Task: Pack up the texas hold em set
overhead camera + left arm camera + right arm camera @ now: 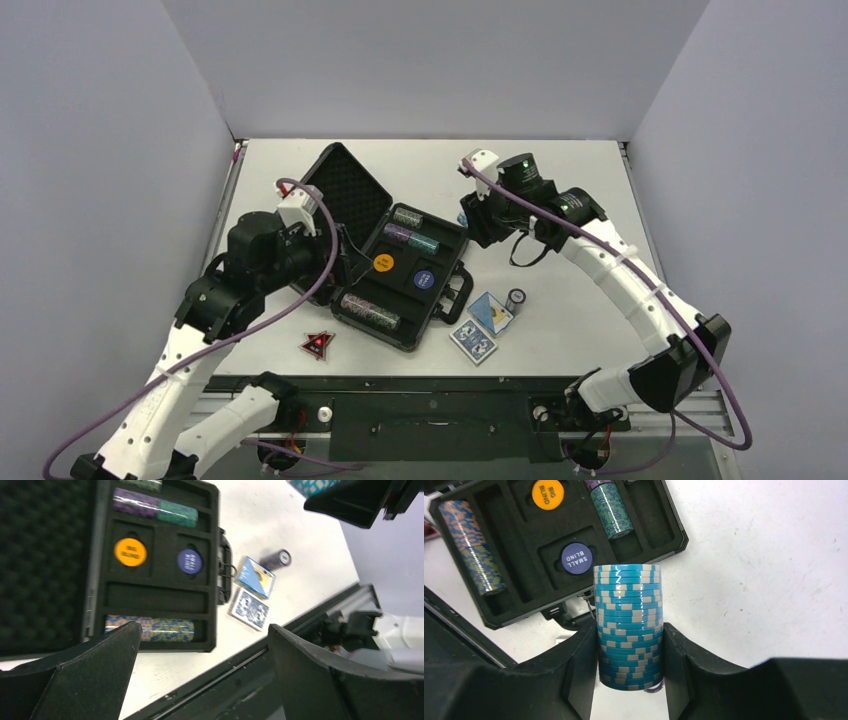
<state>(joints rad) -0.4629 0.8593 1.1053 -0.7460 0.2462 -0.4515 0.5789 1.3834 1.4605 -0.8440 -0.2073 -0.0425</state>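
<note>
The black briefcase (pixel 440 305) lies open mid-table with its foam lid (pixel 345 185) leaning back to the left. Its tray holds glittery chip rolls (pixel 414 236) (pixel 370 313), an orange button (pixel 383 263) and a blue button (pixel 424 279). My right gripper (pixel 630 626) is shut on a turquoise-and-white chip roll (pixel 628 605), held above the table just right of the case. My left gripper (pixel 202 627) hangs open and empty over the case's near-left edge. Two blue card decks (pixel 490 312) (pixel 472 342), a dark chip roll (pixel 516 298) and the red-black triangle (pixel 318 345) lie on the table.
The case's handle (pixel 458 292) sticks out toward the decks. A dark rail (pixel 430 385) runs along the table's near edge. Grey walls close in the table on three sides.
</note>
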